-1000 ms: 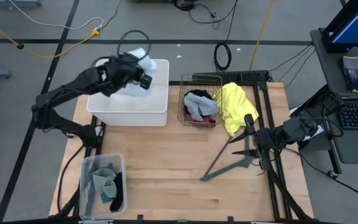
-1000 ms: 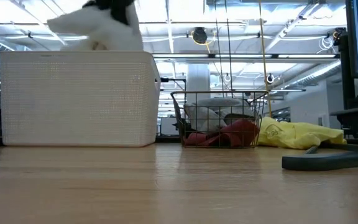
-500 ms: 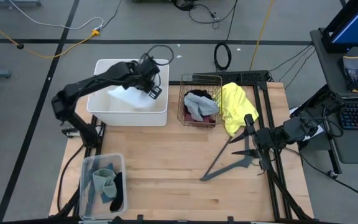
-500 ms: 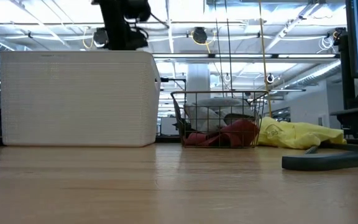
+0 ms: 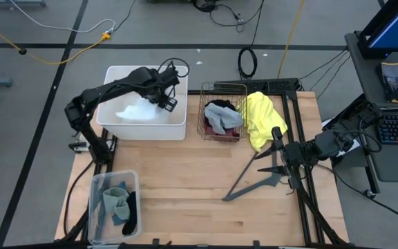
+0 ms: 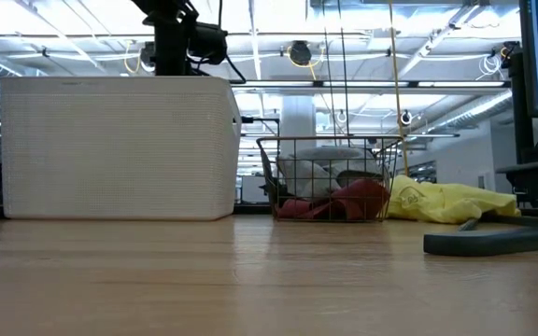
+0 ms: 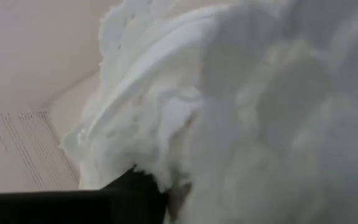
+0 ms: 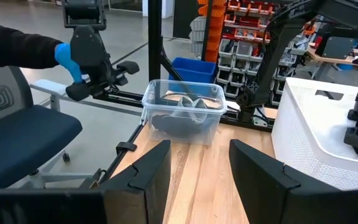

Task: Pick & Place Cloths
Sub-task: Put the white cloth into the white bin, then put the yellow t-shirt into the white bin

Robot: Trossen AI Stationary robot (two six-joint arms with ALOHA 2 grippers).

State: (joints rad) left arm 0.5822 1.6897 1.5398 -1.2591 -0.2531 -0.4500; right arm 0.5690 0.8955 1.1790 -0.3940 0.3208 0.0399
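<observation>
The frilly white cloth (image 5: 133,111) lies on the floor of the white bin (image 5: 109,119) and fills the left wrist view (image 7: 241,106). My left gripper (image 5: 164,97) reaches down into that bin at the cloth's right end; the bin wall hides it in the low view. A wire basket (image 5: 205,117) holds black and grey cloths (image 5: 221,116), and maroon cloth (image 6: 344,201) shows through its side. The yellow cloth (image 5: 258,119) lies on the table beside it. My right gripper (image 8: 194,180) is open at the table's right side, touching nothing.
A grey hanger (image 5: 253,181) lies on the table just in front of my right gripper. A clear tub (image 5: 99,185) with blue-grey cloths (image 5: 118,205) stands at the near left corner. A person's dark sleeve and blue-gloved hand (image 8: 62,53) show beyond the table.
My left gripper moved down into the white bin, carrying the frilly white cloth. The cloth, held above the bin's rim a second ago, now lies spread on the bin's floor.
</observation>
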